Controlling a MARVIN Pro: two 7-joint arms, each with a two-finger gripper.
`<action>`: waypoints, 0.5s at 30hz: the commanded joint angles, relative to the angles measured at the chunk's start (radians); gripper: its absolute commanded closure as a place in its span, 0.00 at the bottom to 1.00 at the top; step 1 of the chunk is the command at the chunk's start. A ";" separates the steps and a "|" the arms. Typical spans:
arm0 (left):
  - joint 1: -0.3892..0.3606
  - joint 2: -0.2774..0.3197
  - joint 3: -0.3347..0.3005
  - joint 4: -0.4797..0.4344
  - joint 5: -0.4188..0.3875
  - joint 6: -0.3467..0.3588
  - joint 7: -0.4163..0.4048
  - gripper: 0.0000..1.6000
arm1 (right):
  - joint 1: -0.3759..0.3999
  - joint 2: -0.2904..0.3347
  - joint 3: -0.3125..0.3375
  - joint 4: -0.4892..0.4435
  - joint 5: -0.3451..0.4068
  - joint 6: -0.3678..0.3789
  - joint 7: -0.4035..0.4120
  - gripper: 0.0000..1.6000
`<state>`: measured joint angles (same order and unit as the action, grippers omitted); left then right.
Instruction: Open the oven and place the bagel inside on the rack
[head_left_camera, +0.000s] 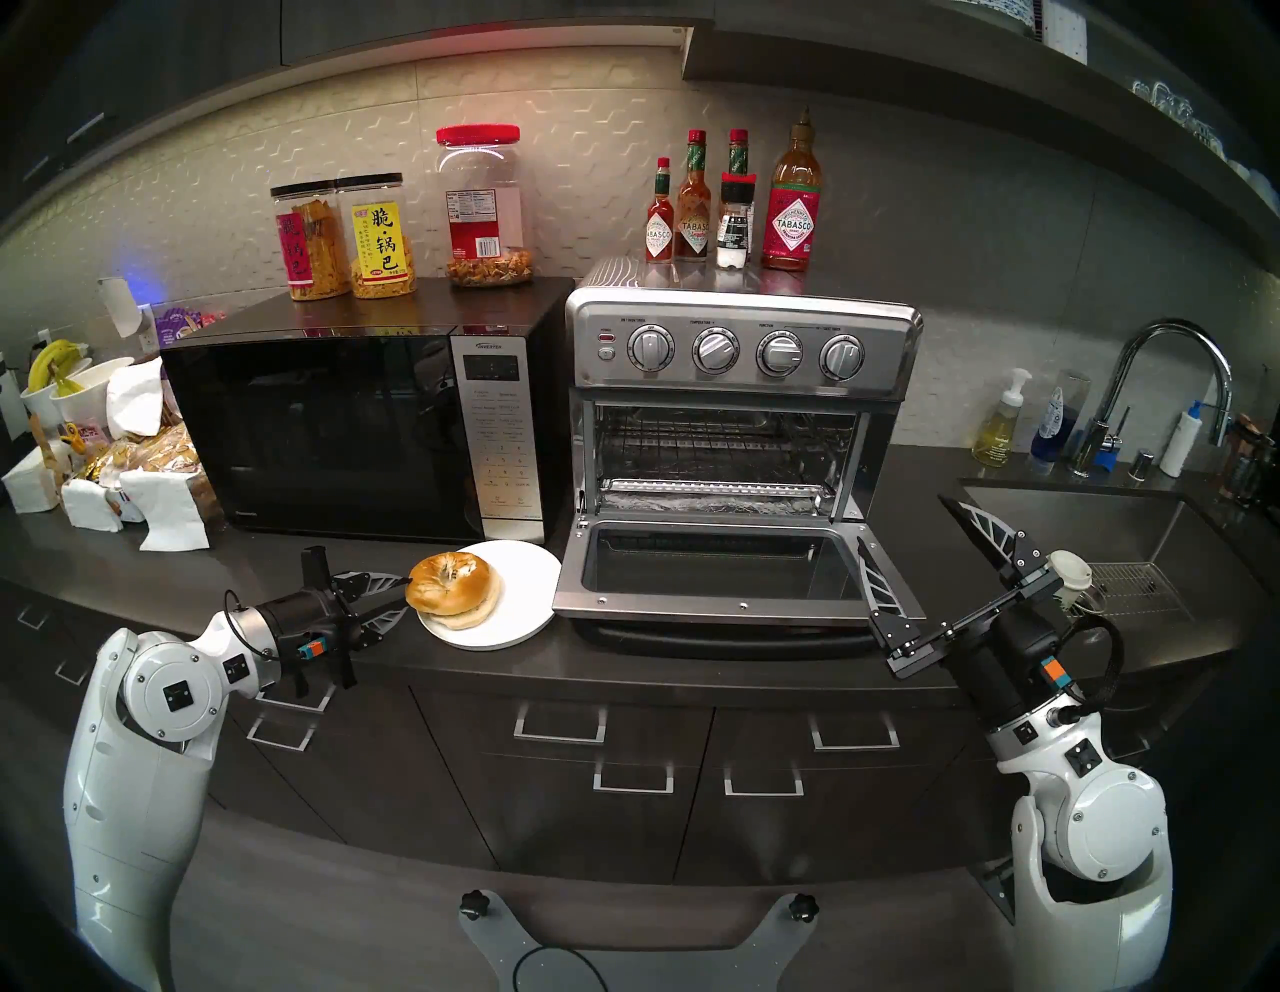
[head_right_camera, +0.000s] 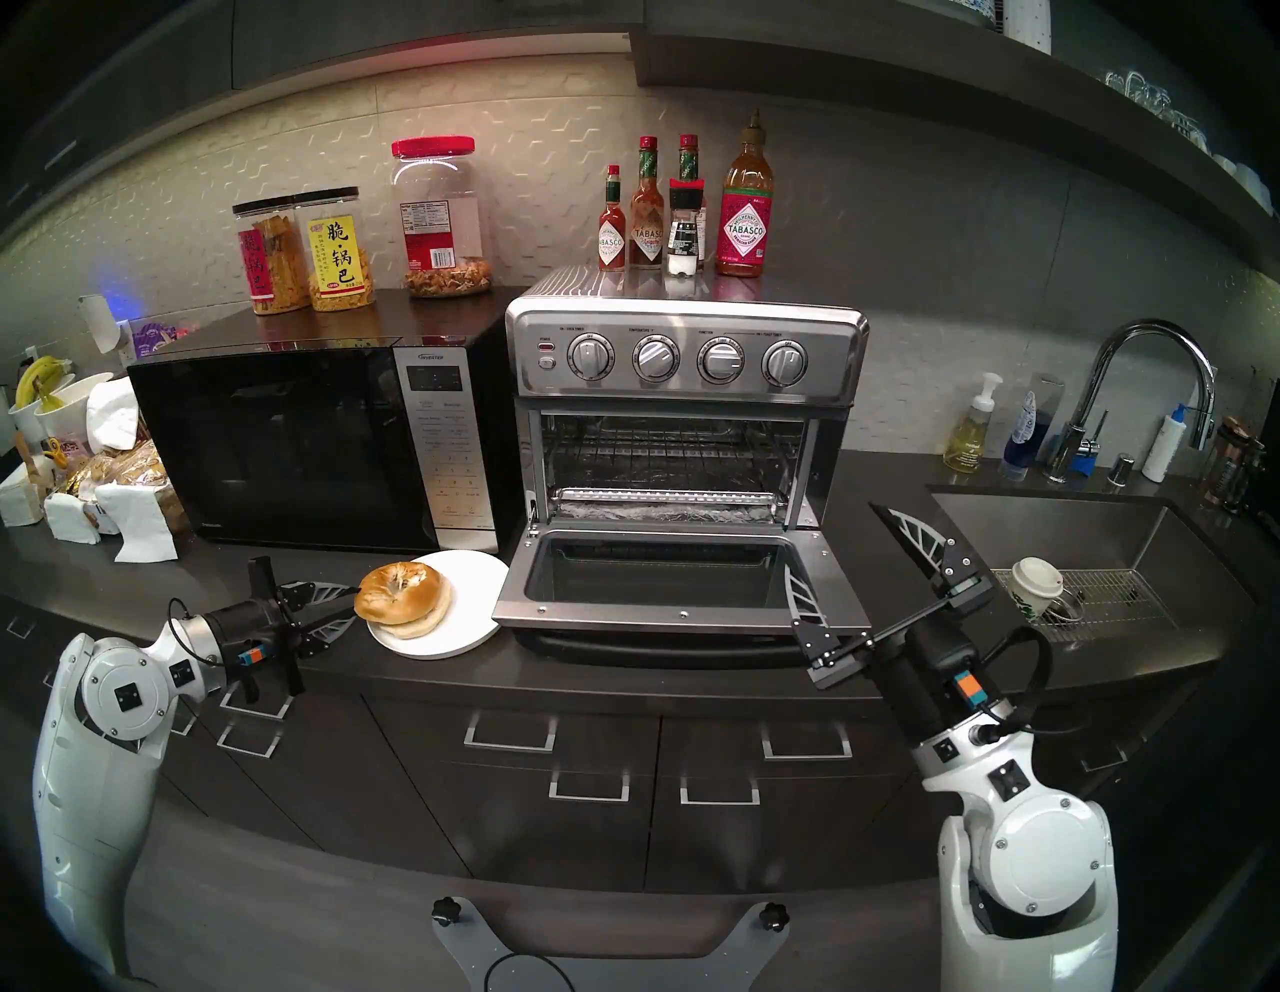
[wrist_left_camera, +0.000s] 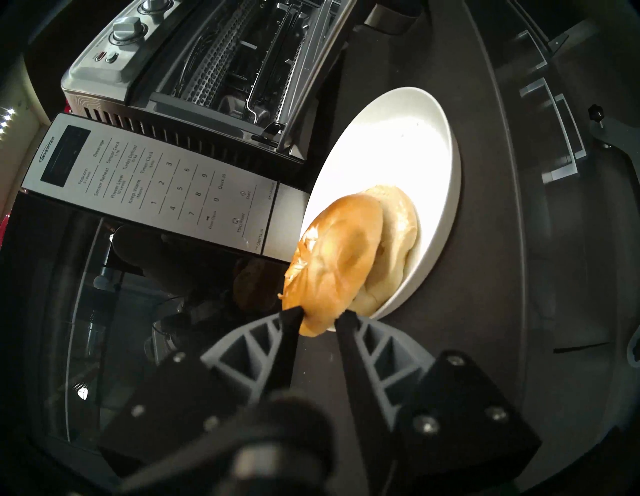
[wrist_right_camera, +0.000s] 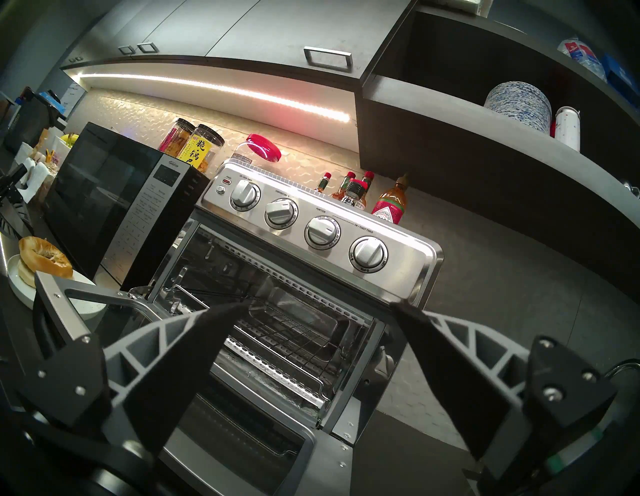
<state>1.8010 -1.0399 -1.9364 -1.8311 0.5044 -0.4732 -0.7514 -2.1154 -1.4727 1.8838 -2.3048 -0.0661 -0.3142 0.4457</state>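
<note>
The stainless oven (head_left_camera: 741, 353) stands with its glass door (head_left_camera: 713, 568) dropped flat. Inside it the dark wire rack (head_left_camera: 720, 450) spans the width above a foil-lined tray (head_left_camera: 713, 495). The bagel (head_left_camera: 454, 578) lies in two halves on a white plate (head_left_camera: 526, 575) left of the door. My left gripper (wrist_left_camera: 320, 315) is shut on the near edge of the golden top half (wrist_left_camera: 332, 256), which tilts up off the pale lower half (wrist_left_camera: 398, 221). At the door's right corner my right gripper (head_left_camera: 902, 521) stands open and holds nothing. The right wrist view looks into the oven (wrist_right_camera: 294, 332).
A black microwave (head_left_camera: 332, 429) stands just left of the oven, with snack jars (head_left_camera: 374, 235) on top. Sauce bottles (head_left_camera: 789, 201) stand on the oven. A sink (head_left_camera: 1136, 547) with a paper cup and a faucet is at the right. Bread bags (head_left_camera: 152, 471) crowd the far left.
</note>
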 joint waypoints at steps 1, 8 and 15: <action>0.000 0.000 -0.001 -0.013 -0.005 -0.006 0.002 0.33 | 0.004 0.003 -0.001 -0.022 0.006 -0.005 0.002 0.00; -0.007 -0.001 0.006 -0.008 0.000 -0.010 0.004 0.01 | 0.004 0.002 -0.001 -0.022 0.006 -0.005 0.002 0.00; -0.018 0.001 0.015 -0.002 0.008 -0.018 0.008 0.11 | 0.004 0.002 -0.001 -0.022 0.006 -0.005 0.002 0.00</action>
<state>1.7979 -1.0399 -1.9273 -1.8262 0.5066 -0.4865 -0.7505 -2.1154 -1.4727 1.8838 -2.3048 -0.0661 -0.3142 0.4457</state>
